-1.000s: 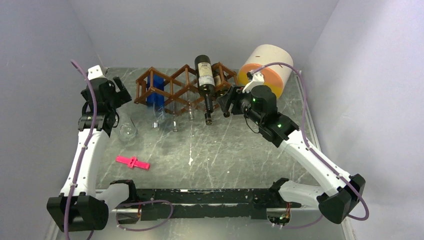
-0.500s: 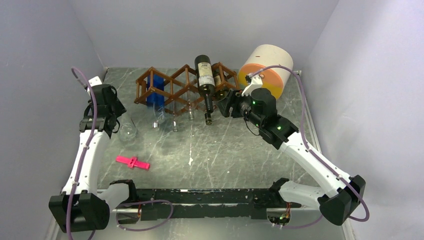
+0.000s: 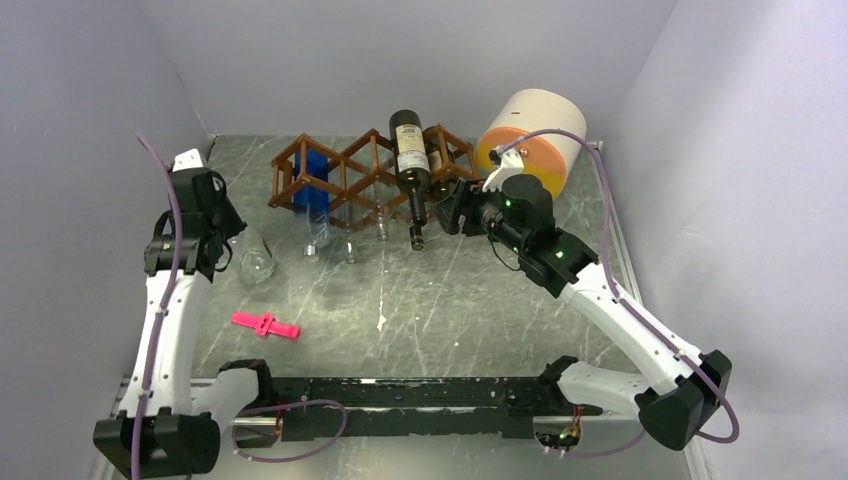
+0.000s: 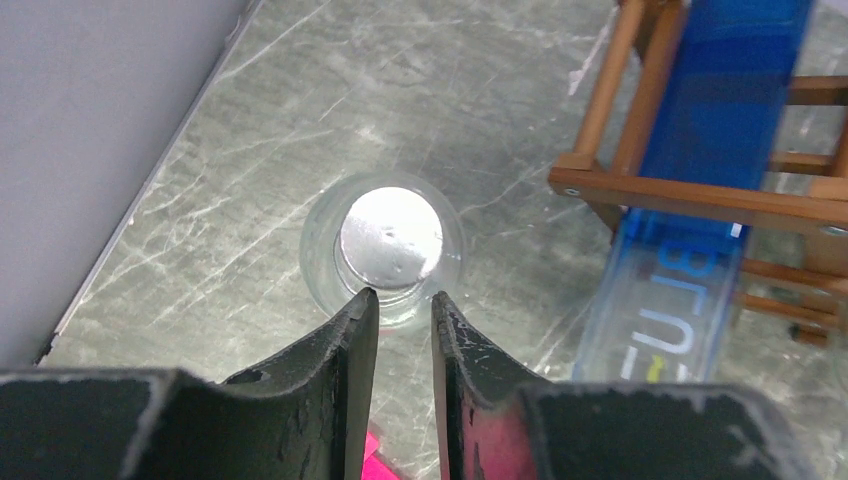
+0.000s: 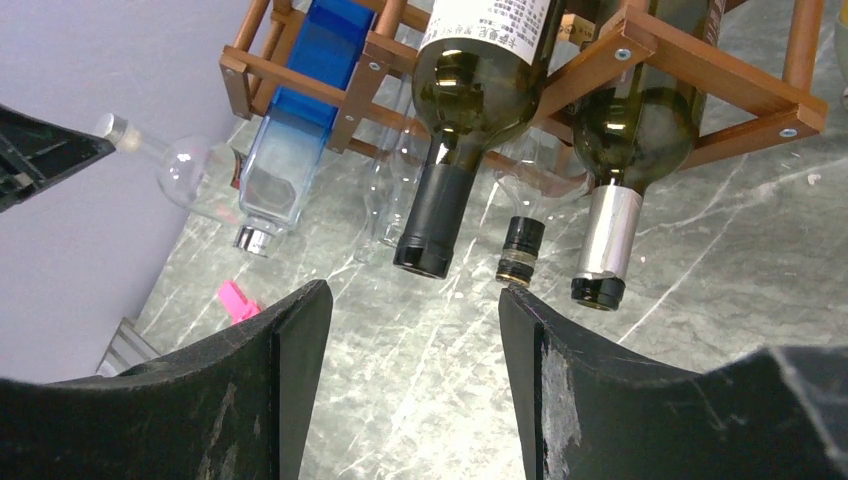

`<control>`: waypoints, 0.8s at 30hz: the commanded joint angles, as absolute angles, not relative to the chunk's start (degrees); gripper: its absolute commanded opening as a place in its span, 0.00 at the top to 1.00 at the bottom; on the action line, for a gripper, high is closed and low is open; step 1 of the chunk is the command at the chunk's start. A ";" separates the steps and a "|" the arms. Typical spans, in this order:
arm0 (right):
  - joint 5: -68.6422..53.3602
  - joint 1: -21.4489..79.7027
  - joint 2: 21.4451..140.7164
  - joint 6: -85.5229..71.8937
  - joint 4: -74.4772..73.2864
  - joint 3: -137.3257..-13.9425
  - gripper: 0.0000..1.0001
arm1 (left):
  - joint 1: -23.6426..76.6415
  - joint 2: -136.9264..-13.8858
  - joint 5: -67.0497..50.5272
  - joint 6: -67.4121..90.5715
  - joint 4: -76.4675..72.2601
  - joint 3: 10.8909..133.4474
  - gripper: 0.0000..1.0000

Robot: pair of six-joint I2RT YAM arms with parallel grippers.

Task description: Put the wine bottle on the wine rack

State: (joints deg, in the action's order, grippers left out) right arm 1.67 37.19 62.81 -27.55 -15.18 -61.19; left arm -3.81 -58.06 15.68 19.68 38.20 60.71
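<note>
Two fingers of the right gripper (image 5: 410,380) stand wide apart, holding nothing; just ahead the dark wine bottle (image 5: 475,90) lies in the wooden wine rack (image 5: 700,70), neck toward it. Left gripper (image 4: 398,330), nearly closed and empty, hovers above a clear glass bottle (image 4: 385,245).

One wine rack (image 3: 370,177), two dark wine bottles (image 5: 480,80), one blue bottle (image 5: 300,140).

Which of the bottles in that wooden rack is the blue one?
The square-sided blue bottle in the wine rack, at its left end in the right wrist view. The others beside it are dark green glass or clear.
</note>
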 commanded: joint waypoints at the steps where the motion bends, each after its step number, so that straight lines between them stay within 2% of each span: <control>1: 0.81 37.06 62.72 -26.47 -16.11 -63.46 0.34 | -3.66 -54.31 9.76 15.67 42.31 64.54 0.69; 5: 0.88 37.02 62.31 -26.71 -15.40 -63.09 0.34 | -3.32 -51.91 8.63 13.75 43.87 63.22 0.66; 9: 0.50 37.03 62.69 -27.09 -14.99 -63.04 0.34 | -3.25 -51.59 10.89 15.13 42.10 61.40 0.36; 11: 0.02 37.06 62.99 -27.33 -15.25 -63.33 0.34 | -3.25 -52.50 10.93 16.07 40.39 60.74 0.28; 13: -0.40 37.06 62.99 -27.49 -15.54 -63.45 0.34 | -3.26 -54.31 13.22 17.64 38.96 60.37 0.25; 16: -0.51 37.01 62.32 -27.85 -15.56 -63.13 0.34 | -3.34 -57.93 18.24 19.91 36.70 60.28 0.23; 20: -0.04 37.02 60.42 -27.72 -15.27 -62.19 0.34 | -3.43 -63.59 20.97 20.48 35.30 61.94 0.26; 24: 0.71 37.05 58.47 -27.07 -15.05 -60.80 0.34 | -3.51 -66.53 24.15 20.48 34.60 62.72 0.40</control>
